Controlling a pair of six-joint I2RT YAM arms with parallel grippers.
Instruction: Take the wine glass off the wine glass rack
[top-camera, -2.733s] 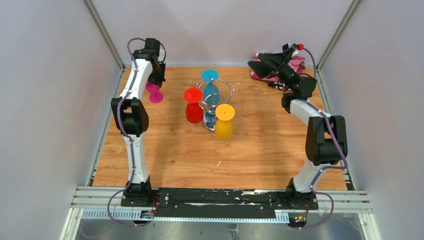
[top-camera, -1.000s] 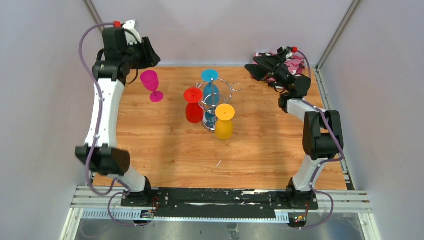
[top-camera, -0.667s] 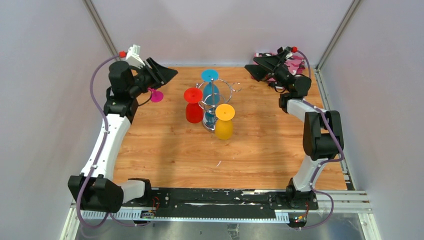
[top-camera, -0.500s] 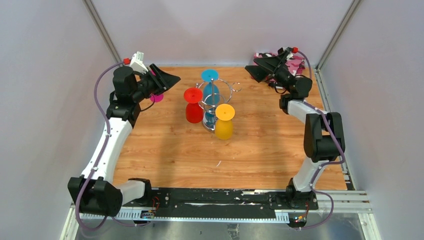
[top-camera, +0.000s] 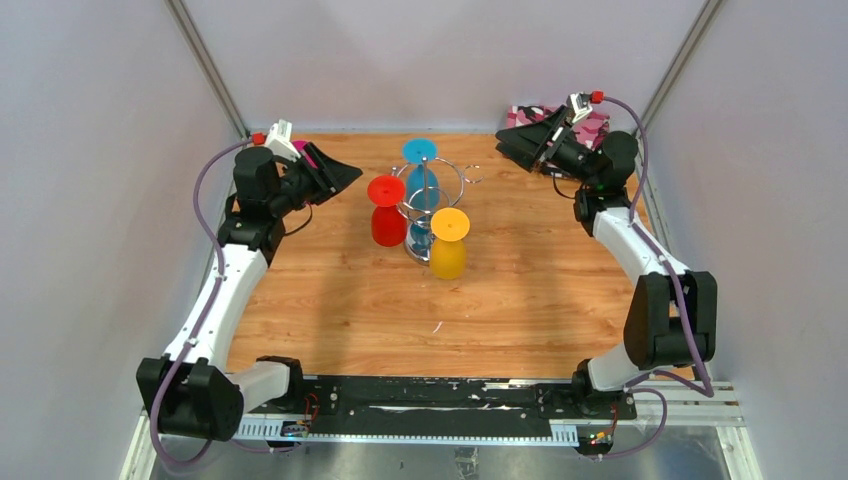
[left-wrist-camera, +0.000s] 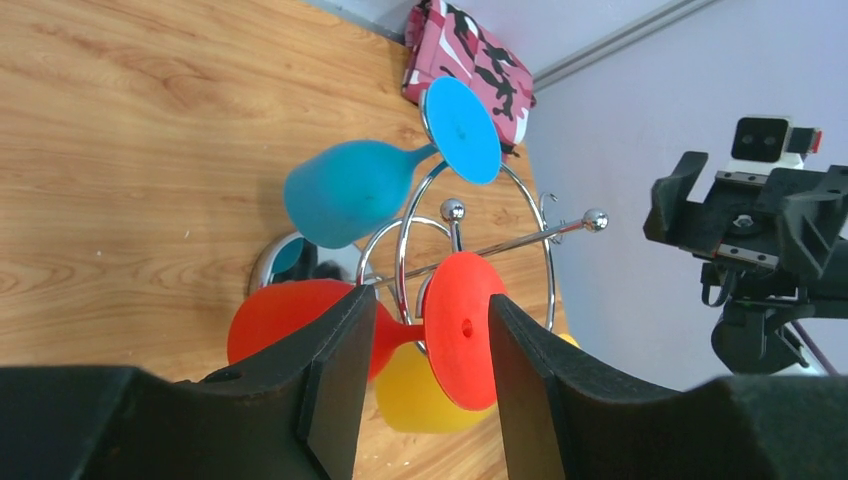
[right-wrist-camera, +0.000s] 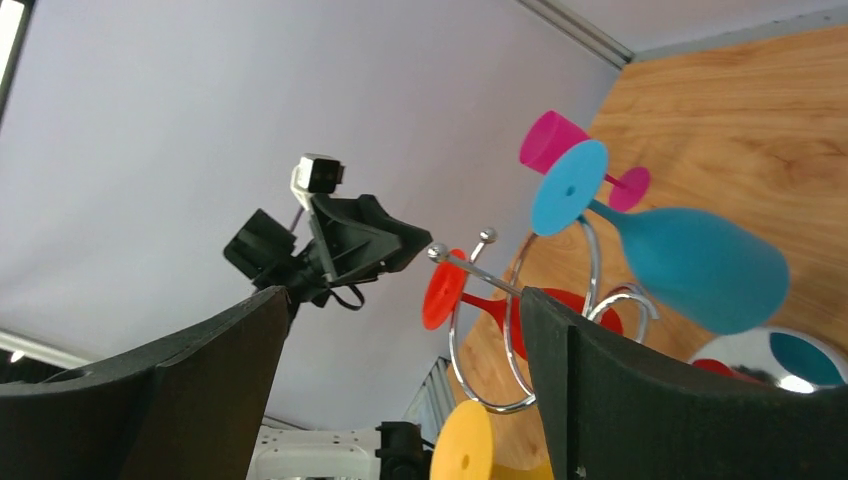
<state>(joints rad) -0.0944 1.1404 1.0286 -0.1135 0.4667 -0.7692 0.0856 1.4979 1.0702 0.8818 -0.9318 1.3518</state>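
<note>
The chrome wine glass rack (top-camera: 432, 205) stands mid-table with three glasses hanging bowl-down: red (top-camera: 387, 212), blue (top-camera: 420, 152) and yellow (top-camera: 449, 245). My left gripper (top-camera: 350, 172) hovers just left of the red glass, open and empty. In the left wrist view the red foot (left-wrist-camera: 462, 325) shows between the left gripper's (left-wrist-camera: 428, 305) spread fingers, farther off and untouched. My right gripper (top-camera: 512, 142) hangs open at the back right, aimed at the rack. A magenta glass (right-wrist-camera: 553, 143) stands upright on the table left of the rack.
A pink camouflage cloth (top-camera: 592, 124) lies in the back right corner behind the right arm. The wooden table (top-camera: 400, 320) is walled by pale panels on three sides. The left arm (top-camera: 225, 290) stretches along the left edge.
The left arm has risen from beside the magenta glass and turned its gripper toward the red glass. The right arm's elbow dropped forward; its gripper stayed open at the back right.
</note>
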